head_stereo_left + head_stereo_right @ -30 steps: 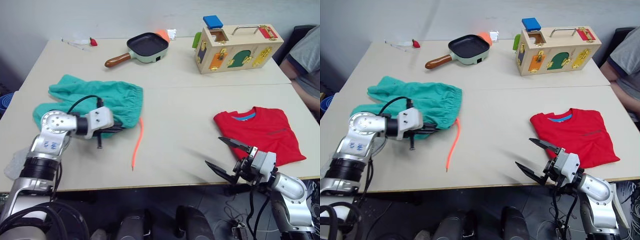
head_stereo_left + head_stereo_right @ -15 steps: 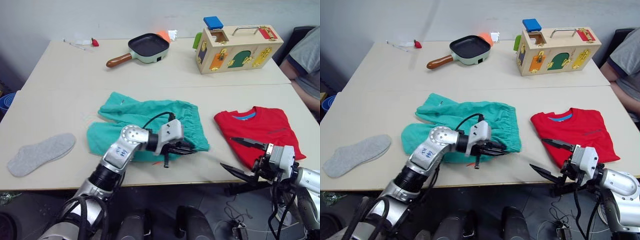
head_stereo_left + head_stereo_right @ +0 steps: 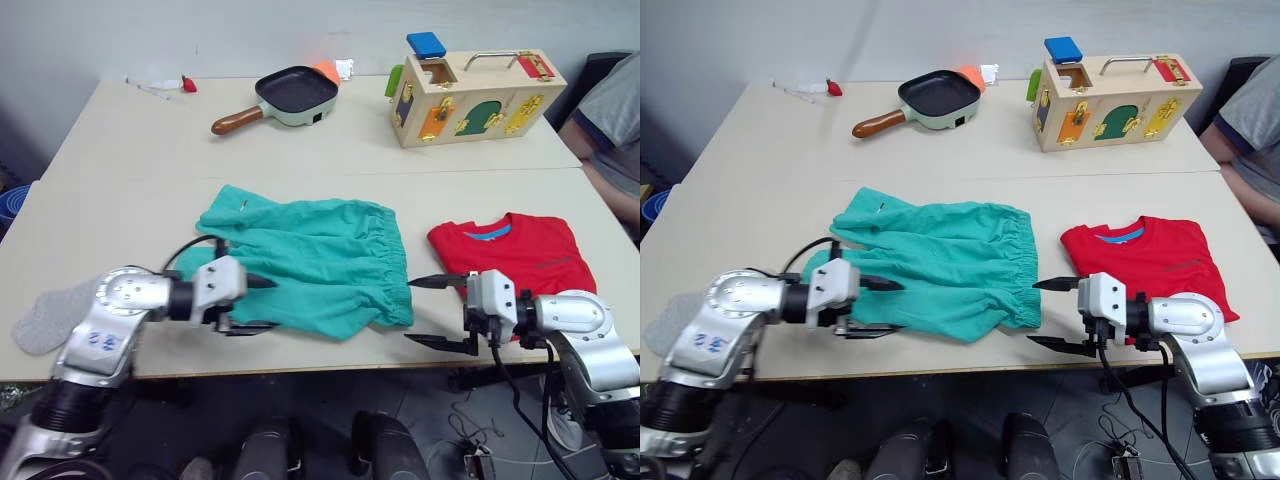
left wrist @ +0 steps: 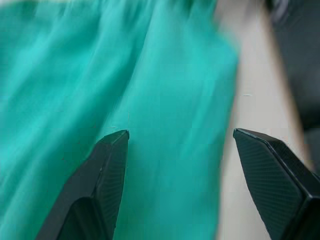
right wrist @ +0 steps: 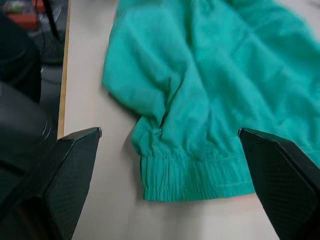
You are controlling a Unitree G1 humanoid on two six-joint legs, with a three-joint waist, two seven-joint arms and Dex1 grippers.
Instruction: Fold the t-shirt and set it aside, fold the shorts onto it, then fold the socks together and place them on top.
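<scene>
The red t-shirt (image 3: 1145, 262) lies folded on the table's (image 3: 970, 150) right, so the shorts (image 3: 940, 265) spread mid-table look like the step in hand. Both the left pincer (image 3: 878, 307) and right pincer (image 3: 1052, 314) gape wide and empty at opposite ends; next each needs to bite an edge and fold across

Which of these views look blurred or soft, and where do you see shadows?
Left wrist view: the shorts are smeared, while the left gripper stays crisp. Right wrist view: the waistband is fairly sharp and the right gripper looks crisp. Left eye view: even light, with faint shadows under the pan and wooden box.
</scene>
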